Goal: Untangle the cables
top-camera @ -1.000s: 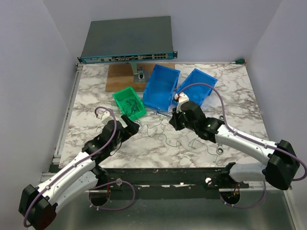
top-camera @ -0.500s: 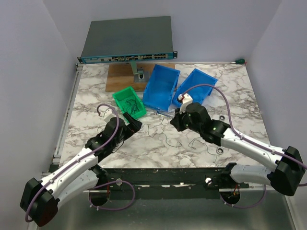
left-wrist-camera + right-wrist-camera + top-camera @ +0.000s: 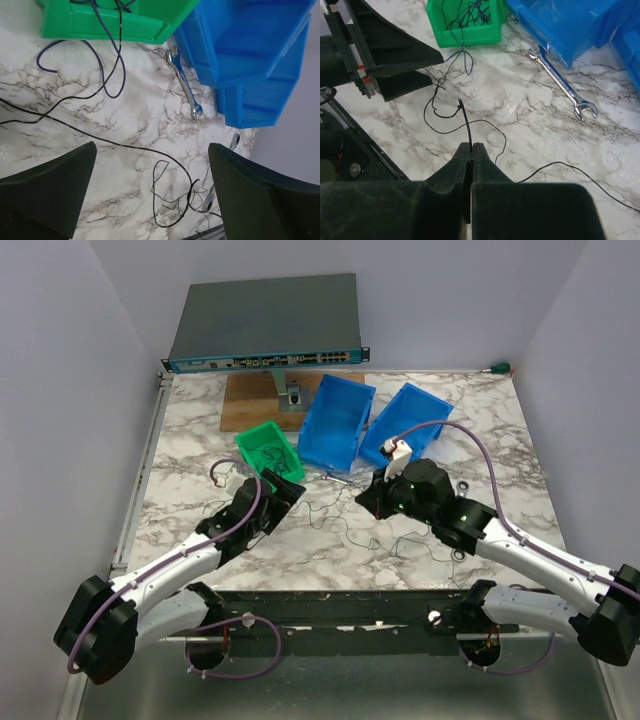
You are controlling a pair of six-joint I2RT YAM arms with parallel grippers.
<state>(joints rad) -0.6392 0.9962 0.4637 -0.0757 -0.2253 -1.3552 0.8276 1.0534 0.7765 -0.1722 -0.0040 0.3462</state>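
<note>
Thin black and blue cables [image 3: 340, 525] trail over the marble between the arms, and more lie in the green bin [image 3: 270, 453]. In the left wrist view a black wire loop [image 3: 172, 197] lies between my open fingers, and a blue wire [image 3: 75, 55] hangs from the green bin [image 3: 125, 25]. My left gripper [image 3: 287, 492] is open and empty beside the green bin. My right gripper [image 3: 471, 147] is shut on a black cable [image 3: 465, 122] that sticks up from the pinched fingertips. In the top view it [image 3: 372, 502] hovers at the table's middle.
Two blue bins [image 3: 340, 420] [image 3: 408, 422] stand tilted behind the grippers. A silver wrench [image 3: 562, 85] lies beside the blue bin, also seen in the left wrist view [image 3: 185, 82]. A network switch [image 3: 265, 325] and a wooden board [image 3: 250, 400] are at the back.
The right gripper has risen a little, still pinching the black cable. The left gripper has advanced toward the green bin.
</note>
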